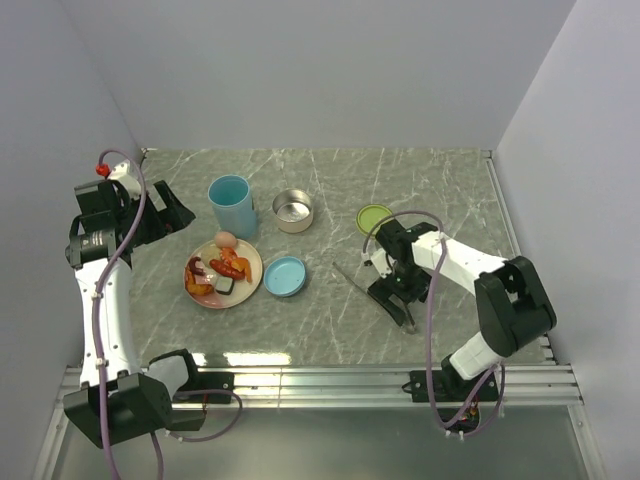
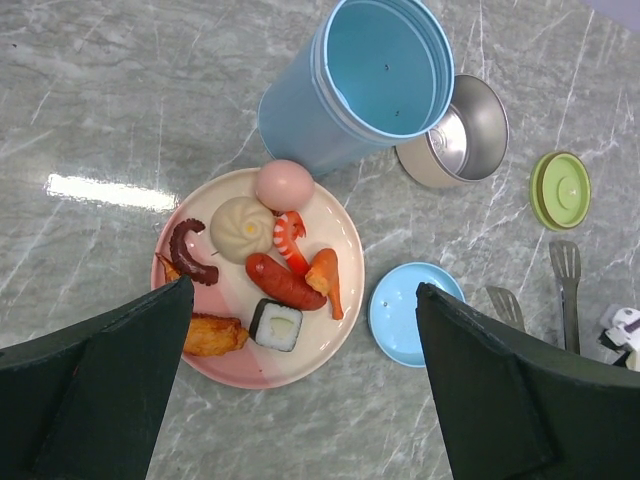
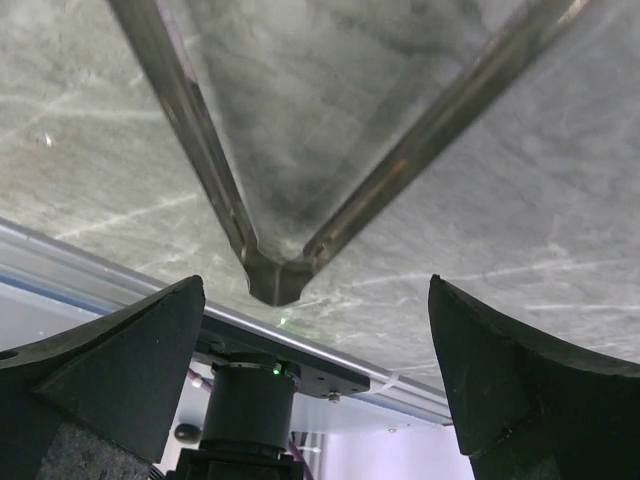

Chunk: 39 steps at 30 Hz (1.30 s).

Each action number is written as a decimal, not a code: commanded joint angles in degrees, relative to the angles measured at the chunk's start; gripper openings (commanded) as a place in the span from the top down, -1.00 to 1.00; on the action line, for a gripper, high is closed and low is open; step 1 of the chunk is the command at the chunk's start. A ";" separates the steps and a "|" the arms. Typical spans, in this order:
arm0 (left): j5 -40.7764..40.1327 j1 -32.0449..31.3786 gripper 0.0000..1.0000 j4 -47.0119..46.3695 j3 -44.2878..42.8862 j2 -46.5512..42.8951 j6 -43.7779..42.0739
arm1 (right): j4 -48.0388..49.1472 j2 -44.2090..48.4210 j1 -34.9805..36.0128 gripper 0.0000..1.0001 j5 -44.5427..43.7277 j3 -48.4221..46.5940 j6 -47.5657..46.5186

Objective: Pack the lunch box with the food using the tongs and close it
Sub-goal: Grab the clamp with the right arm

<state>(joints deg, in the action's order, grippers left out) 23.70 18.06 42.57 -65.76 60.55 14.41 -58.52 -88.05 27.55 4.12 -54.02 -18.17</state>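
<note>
Currently the right gripper (image 3: pixel 315 300) stands released, straddling the joined end of the tongs (image 3: pixel 275 278), which lie flat on the bench (image 3: pixel 560 200). Judged stiff, springy and slippery: grasp both tong blades midway.

Grey, white-veined marble table (image 1: pixel 440 190); pale blue canister (image 2: pixel 300 120); pale blue lid (image 2: pixel 405 315); pink-and-cream plate (image 2: pixel 335 335); lime-green lid (image 2: pixel 560 188); black-and-white sushi piece (image 2: pixel 276 326).

Both arms are built alike: my left arm (image 1: pixel 103 310) and right arm (image 1: pixel 455 258) have white tube links between chunky black joint housings. A lilac cable (image 1: pixel 429 340) loops loosely along each. The left one carries a small red cap (image 1: pixel 102 169). The fingers (image 2: pixel 100 390) are broad, matte, dark wedges.
</note>
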 commanded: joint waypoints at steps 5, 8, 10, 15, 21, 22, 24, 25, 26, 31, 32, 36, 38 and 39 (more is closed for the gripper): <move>0.73 0.22 -0.99 -2.75 -0.95 0.18 1.05 | 3.24 -4.76 2.07 -0.99 -1.66 -3.64 4.19; 1.17 0.13 -0.99 -3.01 -1.04 0.35 1.05 | 4.99 -6.43 2.68 -0.99 -1.75 -3.72 5.69; 1.26 0.13 -0.99 -3.10 -1.13 0.44 1.32 | 7.00 -7.05 2.77 -0.99 -1.92 -3.46 6.57; 2.66 0.13 -0.99 -4.06 -0.61 0.00 1.93 | 10.27 -6.61 2.77 -0.99 -1.66 -2.23 8.42; 3.37 0.13 -0.99 -5.83 1.07 -1.40 3.34 | 14.13 -7.22 2.77 -0.99 -2.45 -1.62 9.74; 3.19 0.13 -0.99 -6.00 1.16 -1.32 3.43 | 14.92 -7.22 2.77 -0.99 -2.54 -1.79 9.82; 2.93 0.13 -0.99 -5.83 0.98 -1.14 3.34 | 16.06 -7.40 2.77 -0.99 -3.50 -1.88 9.91; 2.93 0.22 -0.99 -5.48 0.72 -1.23 3.25 | 16.42 -7.66 2.68 -0.99 -3.77 -2.23 10.00; 3.01 0.22 -0.99 -5.30 0.54 -1.14 3.16 | 16.68 -7.84 2.77 -0.99 -4.03 -2.67 10.00; 2.66 0.13 -0.99 -5.56 0.80 -1.67 2.37 | 17.92 -8.89 2.77 -0.99 -2.90 -3.99 10.53; 2.58 0.13 -0.99 -5.65 0.89 -1.75 2.20 | 17.74 -9.50 2.77 -0.99 -2.45 -4.51 10.53; 2.40 0.13 -0.99 -5.83 0.81 -1.32 2.28 | 19.05 -10.21 2.77 -0.99 -2.89 -4.61 10.96; 2.84 0.13 -0.99 -6.00 0.81 -1.23 2.37 | 19.76 -10.04 2.68 -1.00 -2.72 -4.52 11.32; 2.93 0.22 -0.99 -6.09 0.81 -1.14 2.46 | 20.37 -10.04 2.77 -0.99 -2.19 -4.60 11.58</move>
<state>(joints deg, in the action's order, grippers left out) 25.65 18.06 38.98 -64.86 60.47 16.78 -43.59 -97.41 29.93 1.98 -56.99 -8.34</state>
